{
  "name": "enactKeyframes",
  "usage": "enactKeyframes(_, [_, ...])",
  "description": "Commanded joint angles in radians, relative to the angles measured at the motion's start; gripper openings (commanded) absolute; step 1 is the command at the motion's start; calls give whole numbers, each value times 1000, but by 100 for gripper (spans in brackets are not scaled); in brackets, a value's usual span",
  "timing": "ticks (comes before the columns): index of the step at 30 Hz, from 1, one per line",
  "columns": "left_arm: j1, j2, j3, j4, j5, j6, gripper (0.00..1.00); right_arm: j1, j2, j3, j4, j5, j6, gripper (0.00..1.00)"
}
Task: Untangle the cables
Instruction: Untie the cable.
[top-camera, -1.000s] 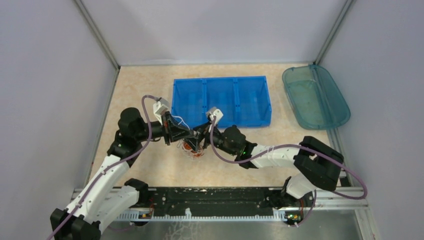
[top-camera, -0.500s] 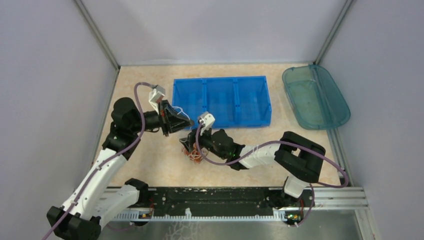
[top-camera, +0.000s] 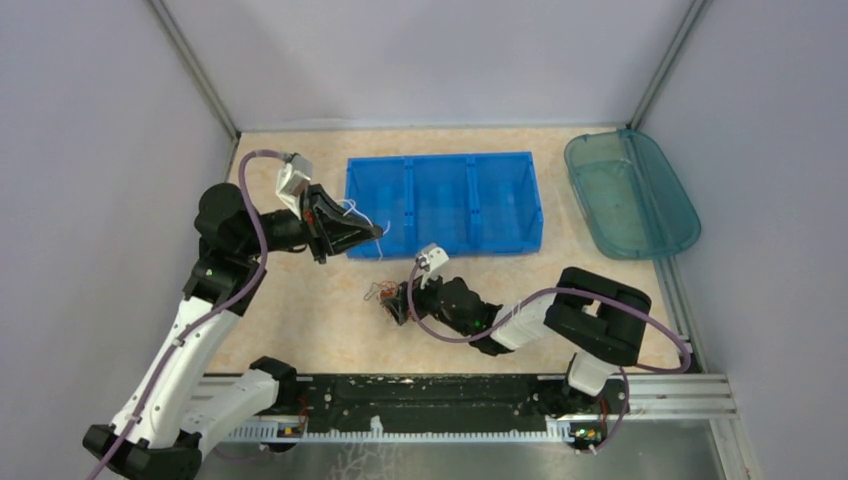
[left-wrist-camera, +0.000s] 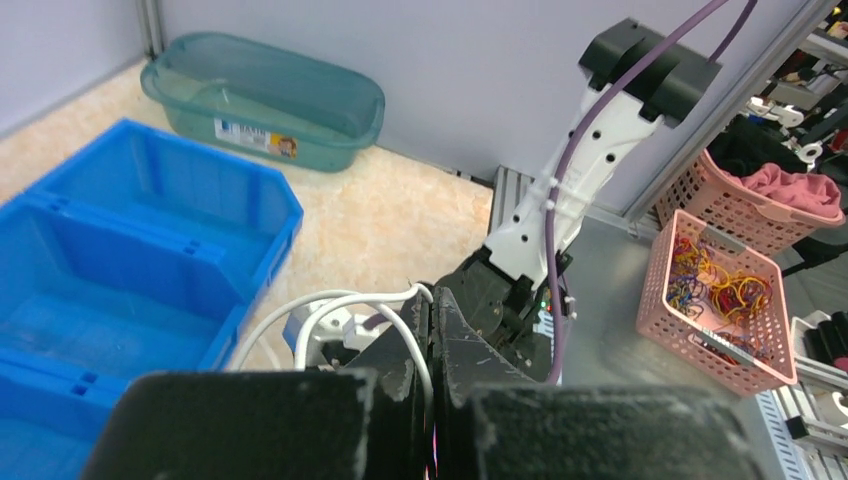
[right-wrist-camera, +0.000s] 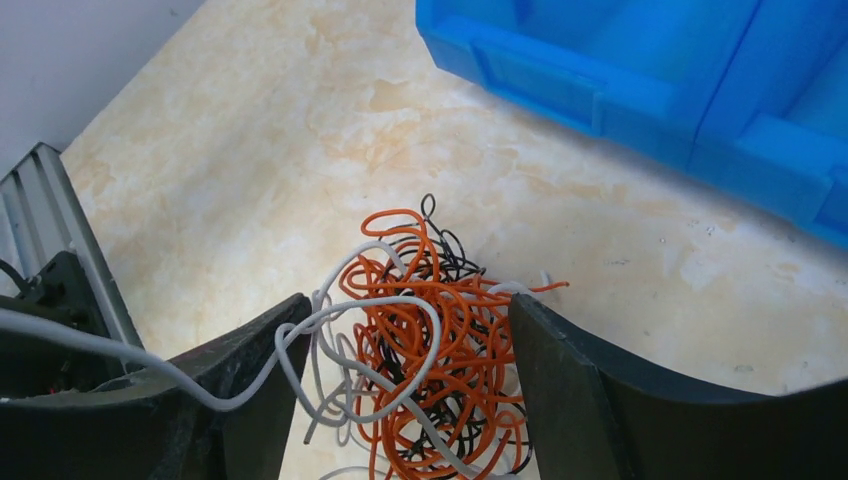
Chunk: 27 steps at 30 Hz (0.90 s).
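Note:
The tangle of thin white, red-orange and black cables (top-camera: 380, 296) lies on the table in front of the blue bin. In the right wrist view the tangle (right-wrist-camera: 440, 350) sits between my right gripper's (right-wrist-camera: 410, 305) open jaws, with the fingers on either side of it. My right gripper (top-camera: 392, 302) is low over the table. My left gripper (top-camera: 372, 232) is raised at the bin's left end and shut on a single white cable (top-camera: 352, 208). In the left wrist view that cable (left-wrist-camera: 330, 300) loops out of the shut left gripper (left-wrist-camera: 432, 300).
A blue three-compartment bin (top-camera: 532, 190) stands at the back middle, also in the left wrist view (left-wrist-camera: 270, 215) and the right wrist view (right-wrist-camera: 560, 75). A teal tub (top-camera: 680, 205) sits at the back right. Pink baskets (left-wrist-camera: 665, 270) stand off the table.
My left gripper has pulled up, away from the tangle, with a white cable in it. My right gripper has moved nearer and lower around the tangle.

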Motion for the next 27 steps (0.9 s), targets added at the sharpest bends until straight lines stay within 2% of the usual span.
enactKeyframes(1, [-6,-9,88,-22,-15,48,0,20,-50,-30,98,17,50,71])
enactKeyframes(10, [-6,11,260,-48,-29,155,0,24,-81,-82,116,7,79,70])
enactKeyframes(16, [-5,19,358,-50,-69,298,0,24,-171,-113,82,39,63,72])
enactKeyframes(27, [-6,59,511,63,-184,371,0,25,-206,-135,19,14,71,72])
